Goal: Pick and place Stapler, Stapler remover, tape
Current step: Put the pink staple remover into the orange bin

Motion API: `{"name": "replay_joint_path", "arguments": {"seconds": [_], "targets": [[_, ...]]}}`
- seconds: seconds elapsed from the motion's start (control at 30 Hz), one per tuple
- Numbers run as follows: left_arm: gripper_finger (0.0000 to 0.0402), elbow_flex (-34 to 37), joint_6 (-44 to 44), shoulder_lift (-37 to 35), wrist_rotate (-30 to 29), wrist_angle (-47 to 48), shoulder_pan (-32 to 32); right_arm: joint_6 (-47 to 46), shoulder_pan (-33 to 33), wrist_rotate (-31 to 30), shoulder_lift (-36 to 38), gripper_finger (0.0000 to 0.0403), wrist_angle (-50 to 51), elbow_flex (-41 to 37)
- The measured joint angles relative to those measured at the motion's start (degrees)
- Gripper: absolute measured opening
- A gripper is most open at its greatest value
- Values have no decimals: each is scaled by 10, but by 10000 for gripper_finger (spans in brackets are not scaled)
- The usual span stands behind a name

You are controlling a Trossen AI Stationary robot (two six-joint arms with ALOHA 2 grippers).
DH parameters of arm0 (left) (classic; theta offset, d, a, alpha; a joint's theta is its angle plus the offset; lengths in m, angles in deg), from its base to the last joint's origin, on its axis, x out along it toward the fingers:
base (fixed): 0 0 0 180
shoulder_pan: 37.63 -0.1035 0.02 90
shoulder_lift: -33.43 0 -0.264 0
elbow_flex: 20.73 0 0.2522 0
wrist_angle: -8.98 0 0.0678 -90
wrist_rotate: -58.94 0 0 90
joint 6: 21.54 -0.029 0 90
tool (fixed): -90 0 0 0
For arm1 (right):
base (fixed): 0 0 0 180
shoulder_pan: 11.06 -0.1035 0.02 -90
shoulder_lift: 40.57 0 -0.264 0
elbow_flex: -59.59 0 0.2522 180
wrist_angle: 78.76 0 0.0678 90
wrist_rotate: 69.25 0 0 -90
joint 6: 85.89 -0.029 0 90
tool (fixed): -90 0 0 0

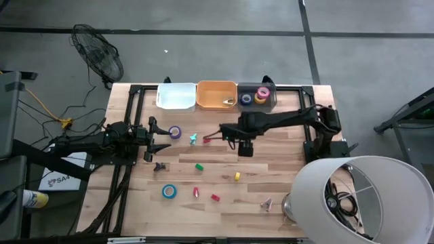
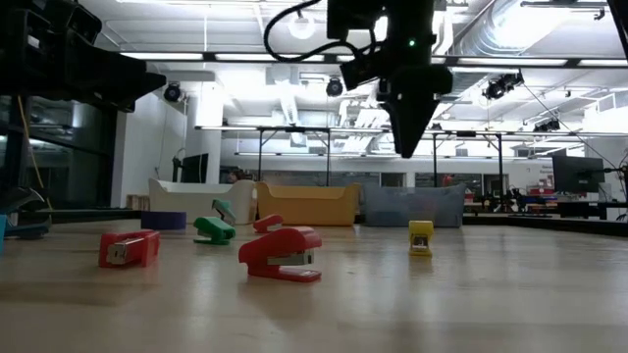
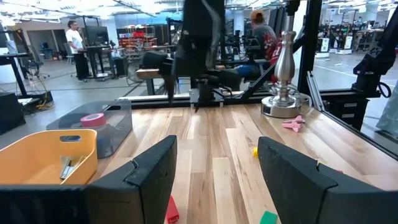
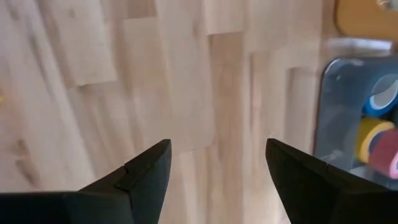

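- Wooden table (image 1: 224,193) holds scattered small staplers, a purple tape roll (image 1: 175,132) and a blue one (image 1: 168,192); three more rolls sit in the grey bin (image 1: 266,104).
- Right gripper (image 1: 245,150) hangs mid-table, fingers spread, empty; a descent here would likely meet bare wood.
- Left gripper (image 1: 157,139) waits beside the purple roll, fingers released; a careless reach could nudge the roll away.

Only one piece of readable text: dark letters "SAMS", cut off after that, on a white sheet (image 1: 55,179) lying on the floor at the left of the table, under the left arm. Nothing readable on the staplers, tape rolls or bins.
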Motion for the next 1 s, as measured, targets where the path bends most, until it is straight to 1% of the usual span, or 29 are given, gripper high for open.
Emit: {"name": "replay_joint_path", "arguments": {"seconds": [0.1,0.33,0.43,0.53,0.67,0.77,0.87,1.0], "targets": [[221,0,0,0,0,0,0,-39,-16,10,0,252,25,0],[221,0,0,0,0,0,0,-188,-58,105,0,252,79,0],[221,0,0,0,0,0,0,-223,-83,136,0,252,98,0],[221,0,0,0,0,0,0,-217,-117,135,0,252,111,0],[221,0,0,0,0,0,0,-172,-165,110,0,252,114,-10],[221,0,0,0,0,0,0,-141,-201,105,0,252,104,-39],[221,0,0,0,0,0,0,-115,-238,118,0,252,92,-76],[221,0,0,0,-1,0,0,-104,-279,119,13,252,64,-117]]}}
